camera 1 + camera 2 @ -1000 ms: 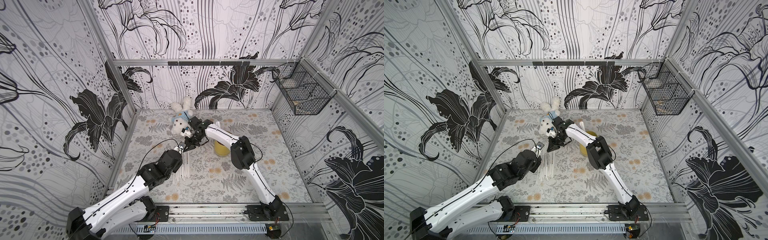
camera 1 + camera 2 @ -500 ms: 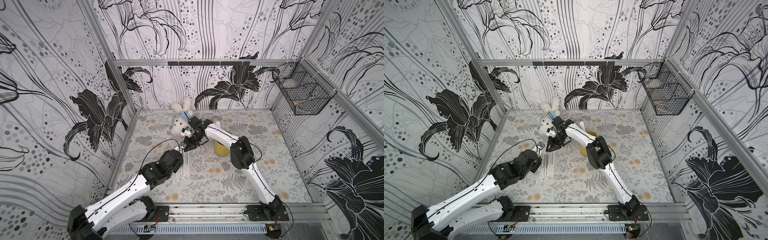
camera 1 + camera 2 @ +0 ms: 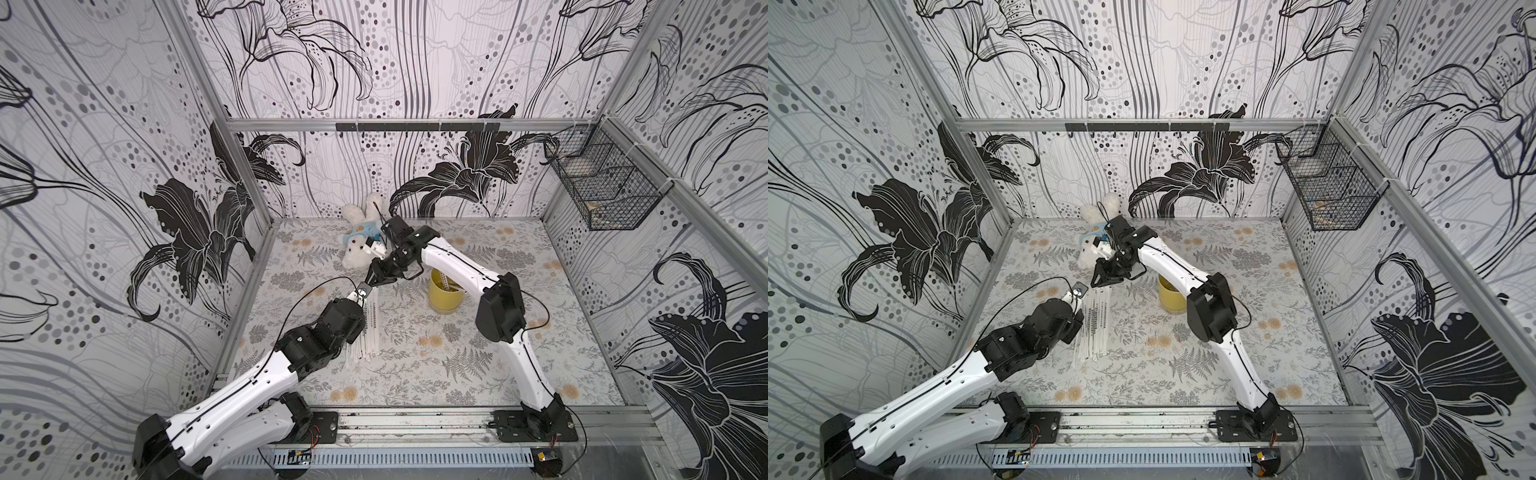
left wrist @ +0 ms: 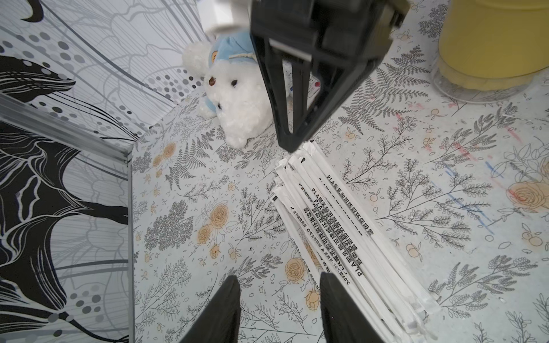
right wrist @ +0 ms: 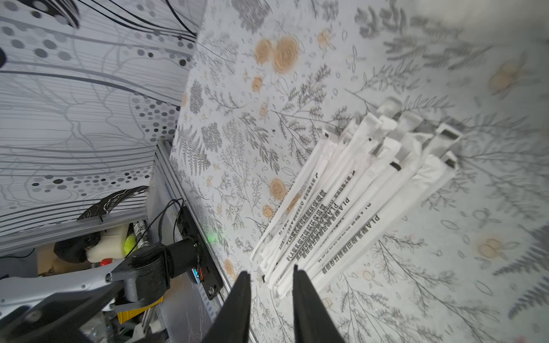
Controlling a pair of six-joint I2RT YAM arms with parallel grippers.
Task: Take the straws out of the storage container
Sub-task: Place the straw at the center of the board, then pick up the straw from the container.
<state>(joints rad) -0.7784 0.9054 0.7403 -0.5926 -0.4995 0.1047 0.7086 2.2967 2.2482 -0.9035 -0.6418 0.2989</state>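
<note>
Both arms of my rig meet over the straws (image 3: 371, 328), which lie in a loose sheaf flat on the flowered table (image 3: 478, 374). Their long axis runs from 12 to 6 o'clock in both top views.

The right gripper (image 5: 271, 270) hangs at the sheaf's 12 o'clock end, jaws parted a little, with nothing between them that I can make out. The left gripper (image 4: 279, 282) hangs high by the sheaf's 12 o'clock end, spread wide and empty, with the wrappers below it.

The storage container (image 3: 446, 299) stands upright at 3 o'clock of the pile, apart from it, and is not yet emptied. In a top view at least one straw (image 3: 444, 283) leans inside against the rim. I cannot tell whether there are more, since the right forearm crosses above it.

The container lies toward 3 o'clock from the right gripper. I judge the right arm the nearer one to reach in, coming down along the leaning straw's near-upright axis.

A white plush bear (image 3: 357, 249) lies at 11 o'clock of the pile. The wire basket (image 3: 606, 195) on the wall at 2 o'clock holds something pale, too small to name.
</note>
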